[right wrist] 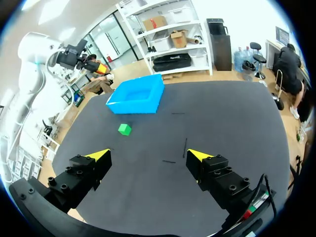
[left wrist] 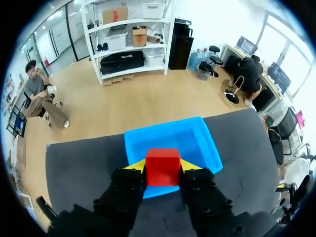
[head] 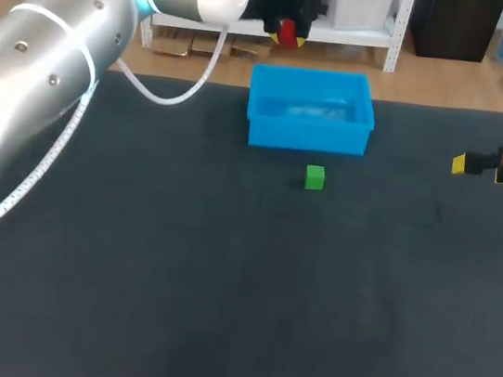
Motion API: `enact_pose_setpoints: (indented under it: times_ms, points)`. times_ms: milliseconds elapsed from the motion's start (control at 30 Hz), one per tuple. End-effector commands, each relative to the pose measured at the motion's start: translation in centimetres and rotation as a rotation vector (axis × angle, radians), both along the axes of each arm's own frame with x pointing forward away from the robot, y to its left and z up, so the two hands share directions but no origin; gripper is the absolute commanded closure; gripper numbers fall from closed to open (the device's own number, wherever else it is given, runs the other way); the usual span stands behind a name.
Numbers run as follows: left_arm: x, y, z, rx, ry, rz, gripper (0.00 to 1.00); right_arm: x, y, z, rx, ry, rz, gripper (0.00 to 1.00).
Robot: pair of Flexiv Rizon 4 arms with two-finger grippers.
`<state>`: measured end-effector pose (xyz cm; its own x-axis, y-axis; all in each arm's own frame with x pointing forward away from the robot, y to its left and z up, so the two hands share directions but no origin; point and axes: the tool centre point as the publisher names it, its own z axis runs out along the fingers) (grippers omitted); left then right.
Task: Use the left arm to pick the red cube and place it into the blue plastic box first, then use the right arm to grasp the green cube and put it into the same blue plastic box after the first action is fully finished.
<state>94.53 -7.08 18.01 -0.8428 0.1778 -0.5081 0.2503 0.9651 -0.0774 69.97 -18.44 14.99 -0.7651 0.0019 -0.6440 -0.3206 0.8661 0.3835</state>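
My left gripper (left wrist: 163,166) is shut on the red cube (left wrist: 162,167), held high above the blue plastic box (left wrist: 148,140). In the head view the red cube (head: 287,32) shows in that gripper above the far rim of the box (head: 306,132). The green cube (head: 315,177) lies on the dark table just in front of the box; it also shows in the right wrist view (right wrist: 124,129), near the box (right wrist: 136,95). My right gripper (right wrist: 150,157) stands open over the table's right side, with nothing between its fingers; its yellow tip (head: 459,163) shows at the head view's right edge.
The box looks empty inside. My left arm (head: 53,67) sweeps across the upper left of the head view, trailing a white cable. Dark tabletop (head: 219,287) spreads open in front of the green cube and towards the near edge.
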Motion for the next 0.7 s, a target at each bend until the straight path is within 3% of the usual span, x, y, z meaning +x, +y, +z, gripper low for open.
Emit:
enact_pose_setpoints:
  times_ms: [33,700]
  points:
    - [2.3,-0.9,0.0,0.024,0.093,-0.010,1.00,0.0,0.0,0.0,-0.001,0.001,0.001,0.00]
    - [4.5,-1.4,-2.1,0.033,0.114,0.003,1.00,0.0,0.0,0.0,-0.001,0.001,0.001,0.00]
